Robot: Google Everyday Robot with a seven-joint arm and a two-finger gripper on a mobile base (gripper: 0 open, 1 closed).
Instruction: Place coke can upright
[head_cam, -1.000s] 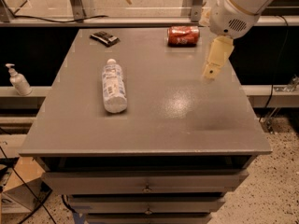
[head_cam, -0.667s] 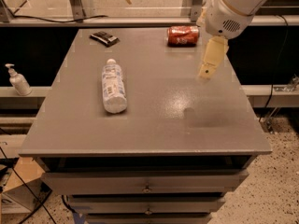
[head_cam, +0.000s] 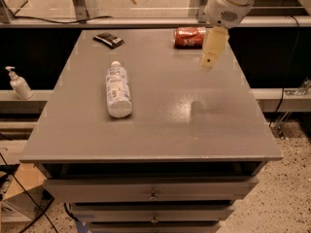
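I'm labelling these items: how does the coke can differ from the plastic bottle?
The coke can is red and short; the plastic bottle is clear with a white-blue label and much longer. The can lies crosswise near the table's far edge; the bottle lies lengthwise, left of centre. The gripper hangs close to the can, far from the bottle. Both lie on their sides.

The grey table (head_cam: pixel 160 130) carries a coke can (head_cam: pixel 189 37) on its side at the far edge, a clear plastic bottle (head_cam: pixel 118 90) lying left of centre, and a flat dark object (head_cam: pixel 108 39) far left; the hand (head_cam: pixel 210 62) hangs above the table near the can
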